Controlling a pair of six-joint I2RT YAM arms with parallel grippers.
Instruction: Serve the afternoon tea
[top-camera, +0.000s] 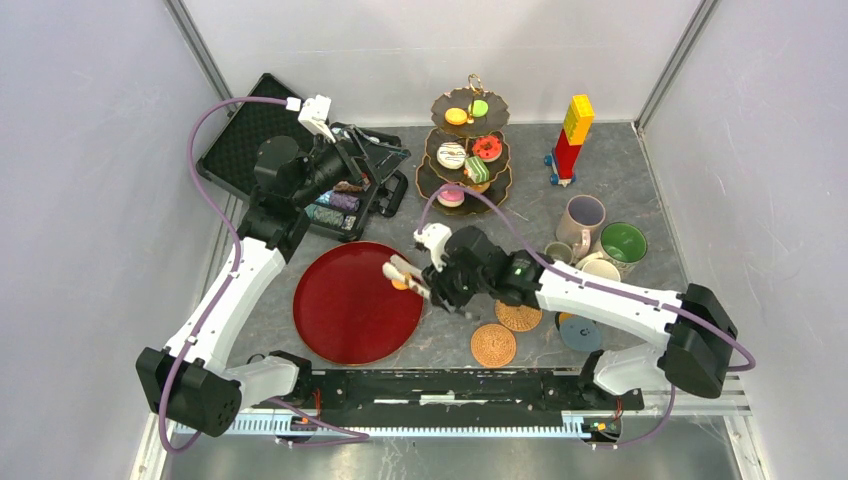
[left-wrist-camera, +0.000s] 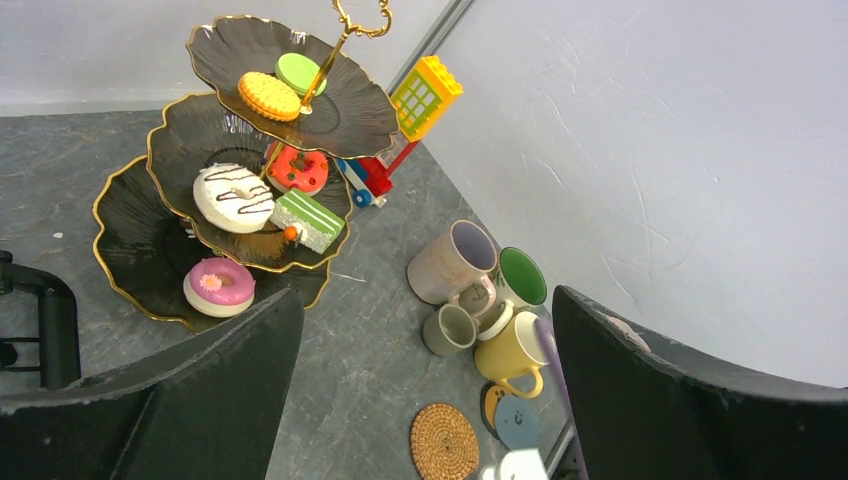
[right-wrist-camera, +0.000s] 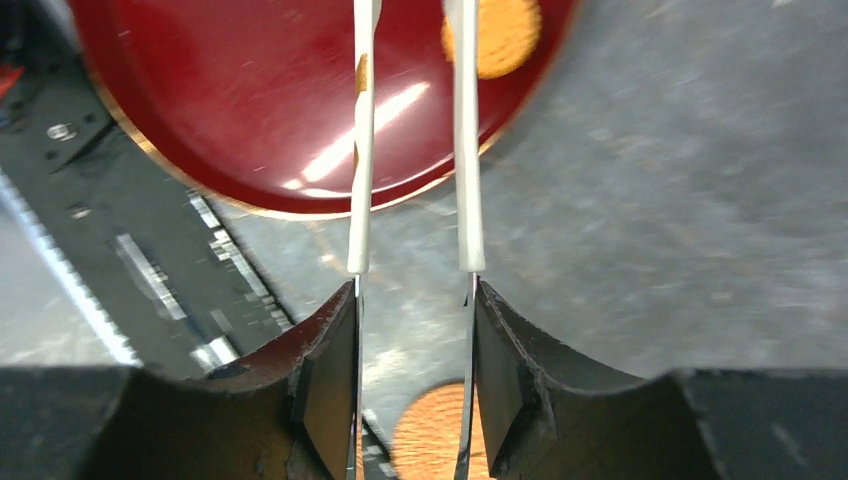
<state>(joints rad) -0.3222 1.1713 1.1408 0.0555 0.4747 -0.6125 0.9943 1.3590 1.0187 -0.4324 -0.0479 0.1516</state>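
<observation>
Between the pads of the right pincer (right-wrist-camera: 412, 300), the tongs (right-wrist-camera: 466, 150) are clamped. This grip is shown plainly both in the right wrist view and from above. A small orange piece (right-wrist-camera: 495, 35) is seen there on the red tray (right-wrist-camera: 230, 110), just beside one white tong arm. The tong tips are cut off by the top edge and the picture is blurred, so contact cannot be told. From above, the piece is placed at the tray's right rim.

The left pincer (left-wrist-camera: 425, 300) is shown by its own camera with fingers wide apart and nothing between them. From above it is found over a black case (top-camera: 235, 140) at the far left.

Both the left wrist view and the view from above give the stand (left-wrist-camera: 130, 235) clearly: sweets are laid on all three tiers, a pink donut (left-wrist-camera: 220, 285) on the lowest. Right of it, four mugs (left-wrist-camera: 452, 262) are grouped, with coasters (left-wrist-camera: 443, 440) nearer the arms and the block tower (left-wrist-camera: 425, 95) farther back.

Everything is carried by a grey stone-patterned tabletop (top-camera: 630, 180), enclosed by pale walls (top-camera: 90, 150).
</observation>
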